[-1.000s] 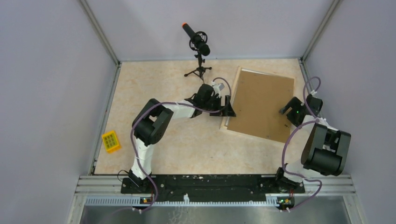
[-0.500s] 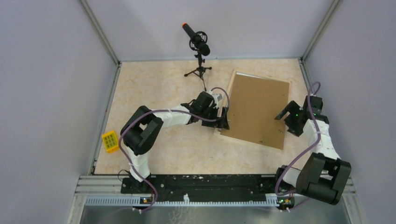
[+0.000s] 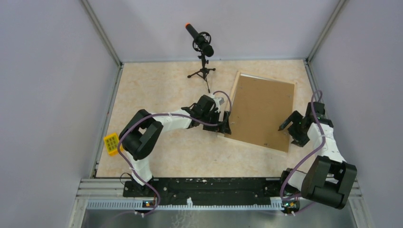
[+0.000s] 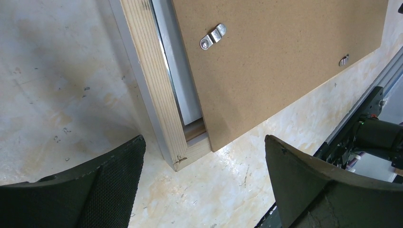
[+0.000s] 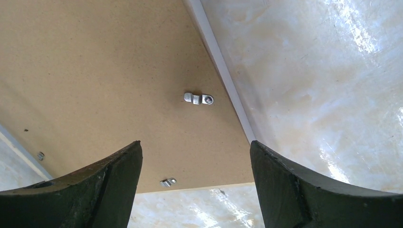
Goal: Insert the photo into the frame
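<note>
Right pincer (image 3: 287, 135) retreated, agape, empty | left pincer (image 3: 228, 124) agape beside frame (image 4: 154, 80) corner, seemingly untouching

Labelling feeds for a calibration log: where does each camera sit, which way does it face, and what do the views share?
Top external: fixed above and behind the bases, looking down on the table; both arms, left tool and right tool show.
Left wrist: on that wrist, facing down at the frame corner; own fingers below.
Right wrist: on that wrist, facing down at the board edge; own fingers below.
Shared: all three see the board.
</note>
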Controlling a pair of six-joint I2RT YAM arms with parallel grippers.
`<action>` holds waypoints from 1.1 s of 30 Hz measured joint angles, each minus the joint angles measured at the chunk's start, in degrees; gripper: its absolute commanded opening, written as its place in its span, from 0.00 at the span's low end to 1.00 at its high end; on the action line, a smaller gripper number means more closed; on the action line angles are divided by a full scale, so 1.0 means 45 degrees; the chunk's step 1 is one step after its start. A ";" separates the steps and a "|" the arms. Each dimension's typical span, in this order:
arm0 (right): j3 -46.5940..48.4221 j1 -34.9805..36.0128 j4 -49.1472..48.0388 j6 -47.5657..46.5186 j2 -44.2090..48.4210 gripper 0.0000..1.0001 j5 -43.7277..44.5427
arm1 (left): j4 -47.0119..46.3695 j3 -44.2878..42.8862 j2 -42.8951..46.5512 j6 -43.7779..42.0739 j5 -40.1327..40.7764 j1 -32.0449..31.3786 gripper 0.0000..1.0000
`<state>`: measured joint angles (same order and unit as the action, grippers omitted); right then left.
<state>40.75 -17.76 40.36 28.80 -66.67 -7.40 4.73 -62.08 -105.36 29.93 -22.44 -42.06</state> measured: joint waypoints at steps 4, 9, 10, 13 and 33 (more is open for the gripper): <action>-0.0063 0.0005 0.0053 0.0000 -0.0058 0.82 -0.0005 | -0.0063 0.0024 0.0000 0.0000 -0.0151 0.0005 0.98; -0.0063 0.0005 0.0039 0.0015 -0.0126 0.82 0.0000 | -0.0238 0.0112 0.0000 0.0049 -0.0364 0.0005 0.98; -0.0063 0.0005 0.0039 0.0034 -0.0214 0.82 0.0000 | -0.0277 0.0131 0.0000 0.0053 -0.0389 0.0005 0.98; -0.0063 0.0005 0.0015 0.0058 -0.0515 0.81 -0.0019 | -0.0335 0.0160 0.0000 0.0078 -0.0427 0.0005 0.99; -0.0539 0.0573 -0.0369 0.0942 0.0049 0.76 -0.2531 | -0.0797 0.0393 0.0000 0.0369 -0.0777 0.0015 0.97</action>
<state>38.33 -15.18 38.70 33.04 -66.46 -18.79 1.15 -60.31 -105.36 31.59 -25.93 -42.00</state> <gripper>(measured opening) 0.757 0.985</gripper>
